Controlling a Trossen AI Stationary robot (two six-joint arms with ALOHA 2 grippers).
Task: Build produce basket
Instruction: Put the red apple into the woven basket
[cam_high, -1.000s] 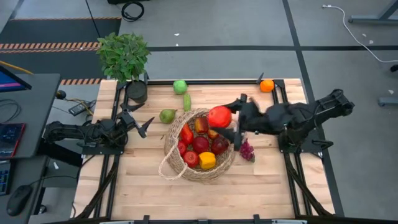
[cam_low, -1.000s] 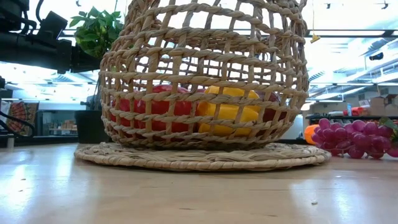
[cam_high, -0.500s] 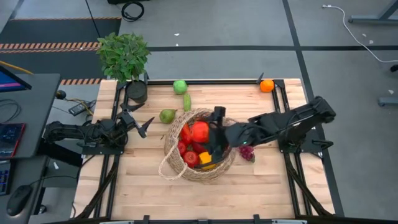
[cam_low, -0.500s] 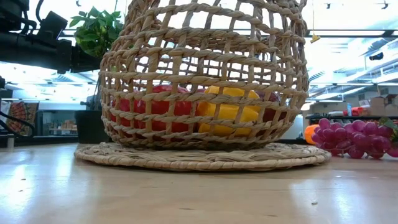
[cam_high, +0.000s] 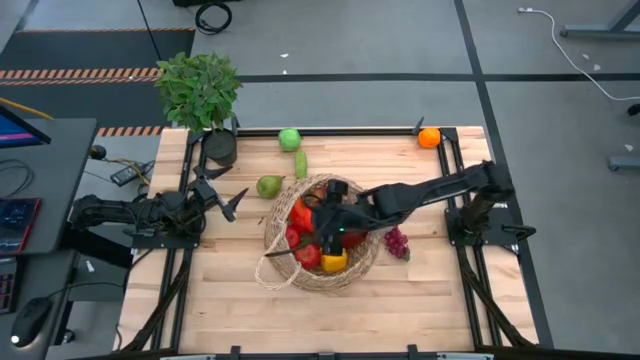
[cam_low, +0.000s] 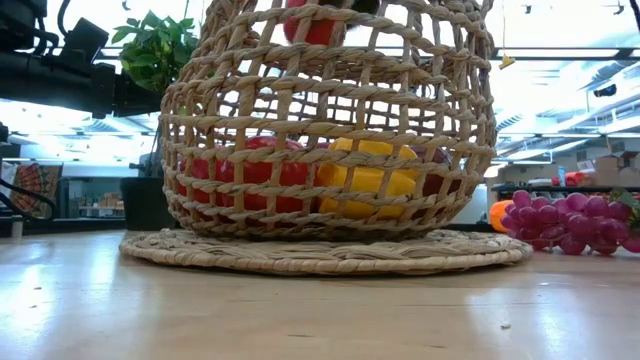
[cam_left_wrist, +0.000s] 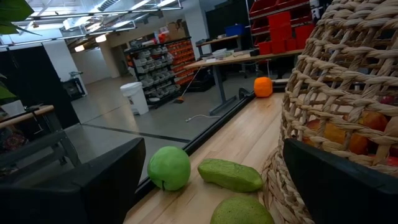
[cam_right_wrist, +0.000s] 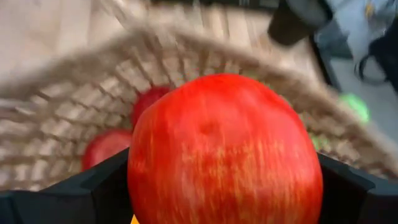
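Note:
The wicker basket (cam_high: 318, 235) stands mid-table and holds several red, orange and yellow pieces; it fills the low view (cam_low: 330, 130). My right gripper (cam_high: 326, 226) reaches into the basket's mouth from the right, shut on a red apple (cam_right_wrist: 224, 149). The apple also shows at the top of the low view (cam_low: 310, 25). My left gripper (cam_high: 226, 201) waits open and empty left of the basket. A pear (cam_high: 268, 186), a green apple (cam_high: 289, 139), a long green piece (cam_high: 300, 163), an orange (cam_high: 429, 137) and purple grapes (cam_high: 397, 243) lie on the table. My right gripper pinches the red apple between its two fingers (cam_right_wrist: 93, 186), one on each opposite side (cam_right_wrist: 140, 168). The fingers come from the table's right, slanting down into the basket. The apple is lifted clear, above the fruit lying in the basket.
A potted plant (cam_high: 200, 88) stands at the far left corner. The basket's loop handle (cam_high: 272, 265) lies toward the near left. Bare wood (cam_high: 330, 315) lies near the front edge. The grapes lie just right of the basket under my right arm.
My right gripper has carried the red apple from the basket's far right rim toward the table's left, over the basket's middle, and down into its mouth. The apple now shows at the top of the low view.

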